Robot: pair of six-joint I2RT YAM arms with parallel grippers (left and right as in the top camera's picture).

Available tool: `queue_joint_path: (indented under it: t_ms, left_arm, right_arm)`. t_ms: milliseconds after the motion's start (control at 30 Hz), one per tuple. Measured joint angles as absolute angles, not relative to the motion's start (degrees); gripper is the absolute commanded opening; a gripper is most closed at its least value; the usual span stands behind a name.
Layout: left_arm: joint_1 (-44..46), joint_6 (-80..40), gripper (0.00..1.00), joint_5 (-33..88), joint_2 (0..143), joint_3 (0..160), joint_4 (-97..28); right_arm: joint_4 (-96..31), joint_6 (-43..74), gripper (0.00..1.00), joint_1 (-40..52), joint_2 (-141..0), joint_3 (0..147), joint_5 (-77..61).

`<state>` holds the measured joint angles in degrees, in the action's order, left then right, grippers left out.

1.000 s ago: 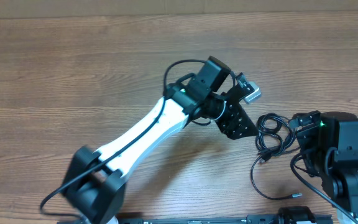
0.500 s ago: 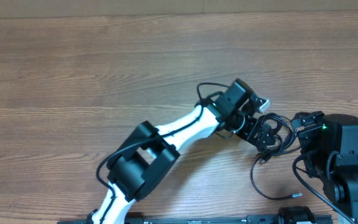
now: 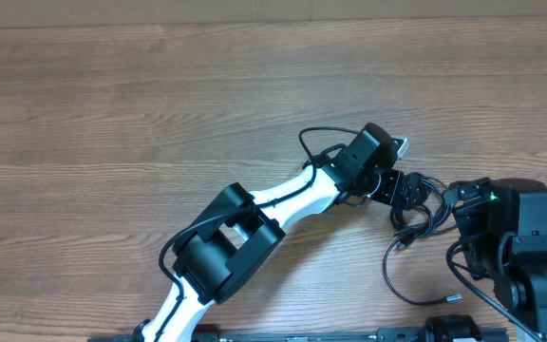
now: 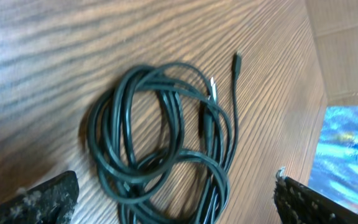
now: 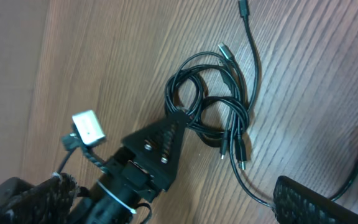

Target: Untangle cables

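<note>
Cables (image 3: 416, 207) lie in a small black coil on the wooden bench (image 3: 112, 114), over toward its right side, between the two arms. From where I stand the coil is several loops laid over one another, with a few small plug ends poking out of it. One loose strand (image 3: 388, 271) leaves the coil, curves toward the near edge of the bench and ends in a small plug (image 3: 453, 297). The left gripper (image 3: 399, 187) reaches across the bench from the left and sits right at the coil's left edge. Its fingers (image 4: 48, 199) stand wide apart, one on each side of the loops, and nothing is pinched between them. In the right wrist view one dark fingertip of that gripper lies on or just over the loops; I cannot tell whether it touches them. The right gripper (image 3: 462, 190) hangs just beside the coil on the other side, its fingers (image 5: 316, 199) wide too and holding nothing.
</note>
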<state>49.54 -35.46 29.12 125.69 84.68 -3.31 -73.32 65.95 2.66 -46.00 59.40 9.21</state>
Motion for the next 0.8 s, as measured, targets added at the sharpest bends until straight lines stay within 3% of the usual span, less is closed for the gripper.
queue_joint_path:
  t_ms: [300,733,800]
  left_arm:
    - [49.54,-37.60,0.99,27.55,126.08,84.68,-3.79]
    - [49.67,-43.29,1.00,31.22,131.50,85.93,6.11]
    - [49.65,-43.64,0.96,31.29,131.57,85.93,6.35]
  right_arm:
    - [-74.19,65.80,1.00,2.66,-46.00,59.40,9.19]
    - [-75.88,63.20,1.00,2.66,-46.00,59.40,9.21]
    - [-75.99,63.13,1.00,2.66,-46.00,59.40,9.19]
